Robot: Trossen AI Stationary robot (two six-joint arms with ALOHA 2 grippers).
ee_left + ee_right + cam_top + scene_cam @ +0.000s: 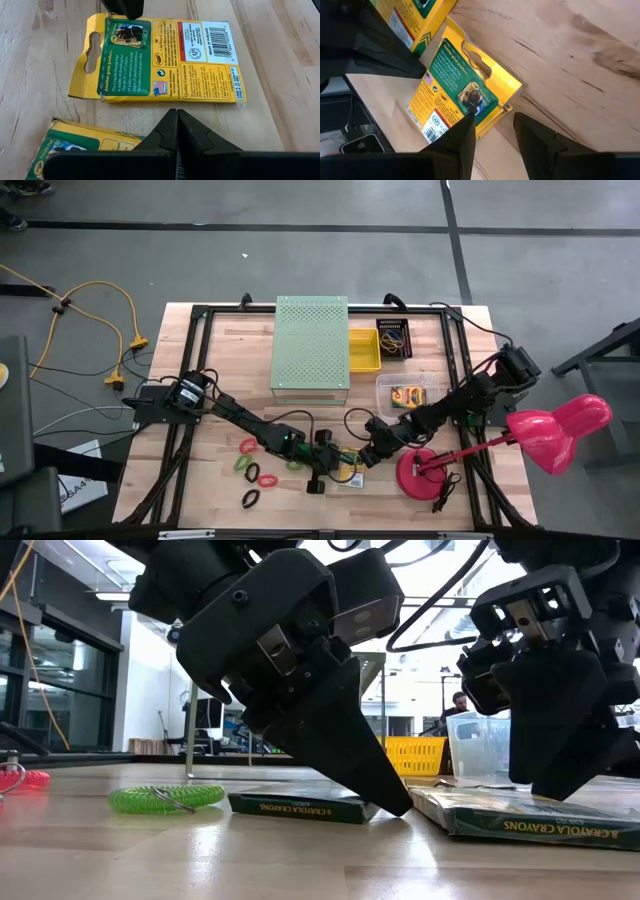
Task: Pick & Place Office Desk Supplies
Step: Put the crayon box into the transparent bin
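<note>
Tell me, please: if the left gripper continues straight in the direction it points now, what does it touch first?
Probably the crayon box lying flat on the table just ahead of the shut left gripper, with bare wood between them. The fingers slope downward, so they might meet the tabletop first.

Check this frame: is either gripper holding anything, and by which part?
Nothing is held. The left gripper is shut and empty, tips between the two crayon boxes. The right gripper is open around one box's edge, not clamped.
</note>
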